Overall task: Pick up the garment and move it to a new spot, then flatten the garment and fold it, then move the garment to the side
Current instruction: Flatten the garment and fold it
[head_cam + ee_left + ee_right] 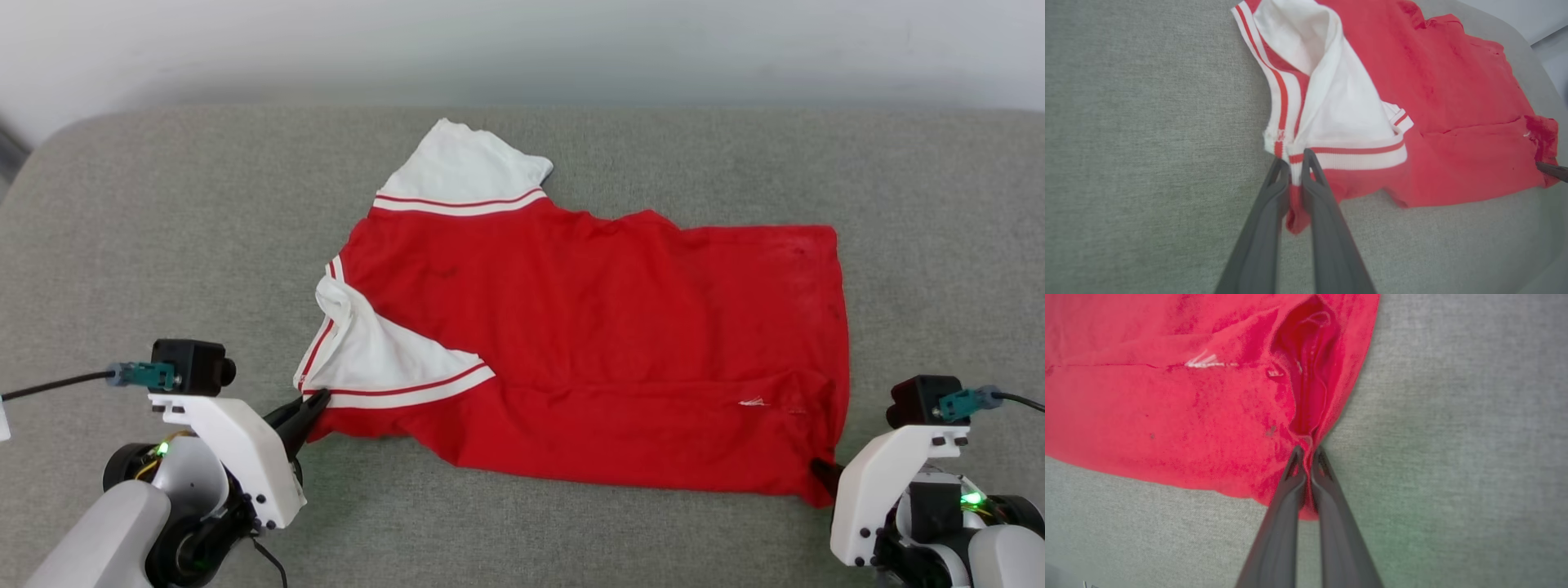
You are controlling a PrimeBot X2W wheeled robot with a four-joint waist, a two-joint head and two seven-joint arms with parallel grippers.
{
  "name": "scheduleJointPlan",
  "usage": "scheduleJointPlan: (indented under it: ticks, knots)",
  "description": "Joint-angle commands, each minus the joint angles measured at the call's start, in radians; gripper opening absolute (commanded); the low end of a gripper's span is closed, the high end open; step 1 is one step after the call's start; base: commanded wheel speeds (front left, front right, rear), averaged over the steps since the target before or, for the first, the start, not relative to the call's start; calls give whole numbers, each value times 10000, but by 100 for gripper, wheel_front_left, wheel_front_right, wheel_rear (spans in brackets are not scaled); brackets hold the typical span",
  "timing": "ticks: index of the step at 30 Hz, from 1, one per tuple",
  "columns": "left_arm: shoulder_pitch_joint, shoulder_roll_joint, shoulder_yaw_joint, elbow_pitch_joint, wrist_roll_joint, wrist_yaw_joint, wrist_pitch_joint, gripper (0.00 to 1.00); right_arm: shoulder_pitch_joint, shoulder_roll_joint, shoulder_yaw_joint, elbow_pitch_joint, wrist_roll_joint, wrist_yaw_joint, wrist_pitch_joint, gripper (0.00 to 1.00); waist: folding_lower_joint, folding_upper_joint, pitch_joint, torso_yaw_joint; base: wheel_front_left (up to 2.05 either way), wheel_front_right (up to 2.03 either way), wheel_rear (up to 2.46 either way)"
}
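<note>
- The garment (588,343) lies spread near the middle of a wide grey upholstered surface (163,229), its length running from the robot's left to its right; a pale wall (522,41) rises behind the surface
- Its red body lies mostly flat; a long crease runs along the near side, and the far edge is somewhat rumpled
- One white sleeve (465,167) points away towards the wall; the other white sleeve (375,355) is folded over onto the red body at the left end; red-and-white striped trim (408,392) borders it
- The left gripper (1295,157) sits low at the garment's near left corner; its two dark fingers are pressed together, clamped on the cloth where the near sleeve's trim meets the red body; a tongue of red cloth shows between the fingers
- The right gripper (1308,451) sits low at the near right corner; its fingers are closed on the red hem corner, and the cloth just beyond the tips is pinched up into an open fold
- A small white thread mark (1202,361) lies on the red cloth near the right gripper, just beside the crease
</note>
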Motion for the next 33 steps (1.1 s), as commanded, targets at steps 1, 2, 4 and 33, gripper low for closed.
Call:
scheduleJointPlan:
  ticks: [1,2,4,33]
  knots:
    - [169,-15,21,4,9,37,-125,0,143,-16,104,-84,52,0,-8,0,0,0,-219,-1,0,0,0]
    - [241,-21,20,-5,-1,56,-156,0,163,-90,119,-200,40,-2,-29,0,0,0,-312,11,0,0,0]
    - [346,-75,57,-59,-71,81,-262,0,247,-181,172,-382,69,-2,-18,0,0,0,-482,52,0,0,0]
    - [1982,-581,-133,548,-598,512,-671,100,2147,-625,51,-611,755,-2,-1604,100,0,0,-2104,188,0,0,0]
